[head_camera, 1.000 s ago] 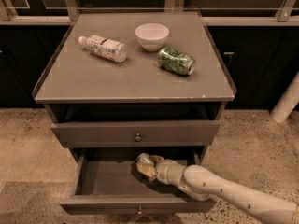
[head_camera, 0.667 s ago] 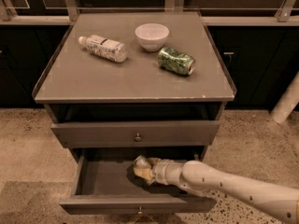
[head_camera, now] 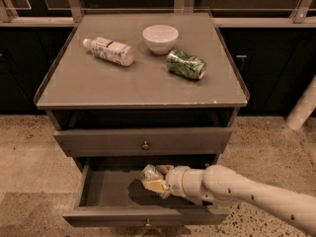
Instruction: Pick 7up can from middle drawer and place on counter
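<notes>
The middle drawer stands pulled open at the bottom of the cabinet. My gripper reaches into it from the right on a pale arm. It is shut on the 7up can, a small pale silver-green can, near the middle of the tray. The can casts a shadow on the drawer floor to its left. It no longer touches the floor. The grey counter lies above, with low clear edges.
On the counter lie a plastic bottle at the back left, a white bowl at the back middle, and a dented dark green can on its side. A shut drawer with a round knob sits just above the open one.
My arm has lifted higher above the drawer floor. The can has moved up with the gripper.
</notes>
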Controlling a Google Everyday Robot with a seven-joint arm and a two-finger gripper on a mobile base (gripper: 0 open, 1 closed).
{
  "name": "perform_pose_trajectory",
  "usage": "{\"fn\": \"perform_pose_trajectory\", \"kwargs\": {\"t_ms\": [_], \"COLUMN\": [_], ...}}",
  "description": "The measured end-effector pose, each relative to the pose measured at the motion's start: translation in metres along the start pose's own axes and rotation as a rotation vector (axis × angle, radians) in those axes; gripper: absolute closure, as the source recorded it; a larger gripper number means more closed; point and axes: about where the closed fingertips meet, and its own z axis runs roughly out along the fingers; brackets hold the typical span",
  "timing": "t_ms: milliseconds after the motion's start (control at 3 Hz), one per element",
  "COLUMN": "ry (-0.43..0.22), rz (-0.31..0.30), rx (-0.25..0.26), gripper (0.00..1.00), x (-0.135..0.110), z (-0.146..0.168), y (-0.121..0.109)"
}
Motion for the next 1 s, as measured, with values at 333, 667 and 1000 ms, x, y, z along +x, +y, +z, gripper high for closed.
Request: {"fn": "perform_pose_trajectory", "kwargs": {"t_ms": [333, 667, 1000], "ry": [-0.044, -0.139, -0.144], "rz": [-0.101, -0.170, -0.174], "rx": [-0.002, 0.000, -0.003], "gripper": [1.00, 1.00, 1.00], "x": [-0.045, -0.093, -0.096], "z": [-0.033, -0.057, -0.057], "y": [0.016, 0.020, 0.023]}}
